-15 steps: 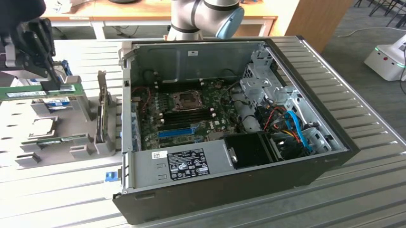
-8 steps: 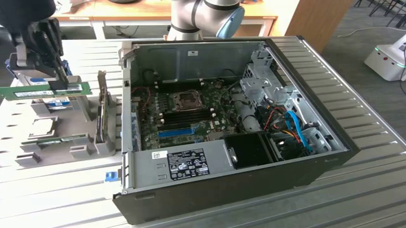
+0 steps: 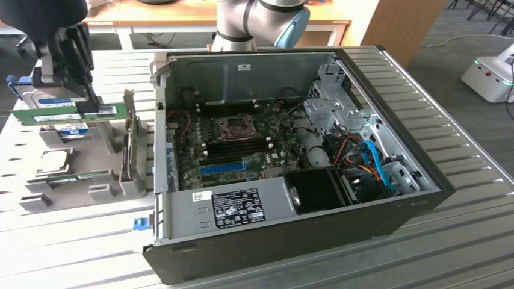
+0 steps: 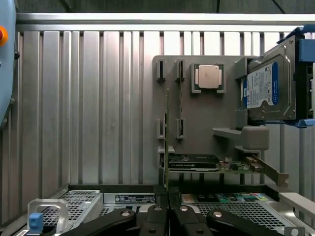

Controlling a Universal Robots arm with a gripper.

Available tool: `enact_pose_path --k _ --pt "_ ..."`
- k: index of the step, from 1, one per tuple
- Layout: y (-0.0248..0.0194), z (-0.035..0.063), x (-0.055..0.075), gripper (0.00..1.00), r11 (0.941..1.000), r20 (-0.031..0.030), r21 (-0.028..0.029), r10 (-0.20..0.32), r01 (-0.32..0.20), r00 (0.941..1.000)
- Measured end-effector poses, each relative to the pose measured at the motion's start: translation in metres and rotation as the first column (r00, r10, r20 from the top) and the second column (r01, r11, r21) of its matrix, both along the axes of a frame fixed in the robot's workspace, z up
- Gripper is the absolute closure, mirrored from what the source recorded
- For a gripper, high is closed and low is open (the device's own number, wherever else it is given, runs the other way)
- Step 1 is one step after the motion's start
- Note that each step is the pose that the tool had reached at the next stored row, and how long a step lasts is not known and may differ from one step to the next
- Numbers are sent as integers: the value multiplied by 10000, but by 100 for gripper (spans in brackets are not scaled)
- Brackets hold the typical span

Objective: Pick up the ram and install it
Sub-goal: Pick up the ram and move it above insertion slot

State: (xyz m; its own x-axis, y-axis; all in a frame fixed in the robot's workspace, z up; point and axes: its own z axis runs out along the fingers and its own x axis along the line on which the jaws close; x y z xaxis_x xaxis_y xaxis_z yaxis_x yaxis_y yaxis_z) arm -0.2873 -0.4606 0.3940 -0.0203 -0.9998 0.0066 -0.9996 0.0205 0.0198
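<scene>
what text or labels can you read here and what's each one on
No text is legible.
Sticker on the ram: too small to read.
Blue label on the hard drive: blurred.
Label on the metal cover: too small to read.
Marking on the black card: blurred.

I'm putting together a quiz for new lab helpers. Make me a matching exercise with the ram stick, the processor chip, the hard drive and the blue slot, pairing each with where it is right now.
Things:
1. ram stick
2. processor chip
3. hard drive
4. blue slot

Places:
A. on the green board inside the open computer case
B. clamped in the gripper, clear of the gray holder
C. standing on edge in a blue frame
D. flat in a square pocket of the gray holder

Pairs: 1-B, 2-D, 3-C, 4-A
</scene>
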Motion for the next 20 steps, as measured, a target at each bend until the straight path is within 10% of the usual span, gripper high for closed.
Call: enact_pose_path --k 20 --pt "0 0 493 88 10000 0 0 2 -2 10000"
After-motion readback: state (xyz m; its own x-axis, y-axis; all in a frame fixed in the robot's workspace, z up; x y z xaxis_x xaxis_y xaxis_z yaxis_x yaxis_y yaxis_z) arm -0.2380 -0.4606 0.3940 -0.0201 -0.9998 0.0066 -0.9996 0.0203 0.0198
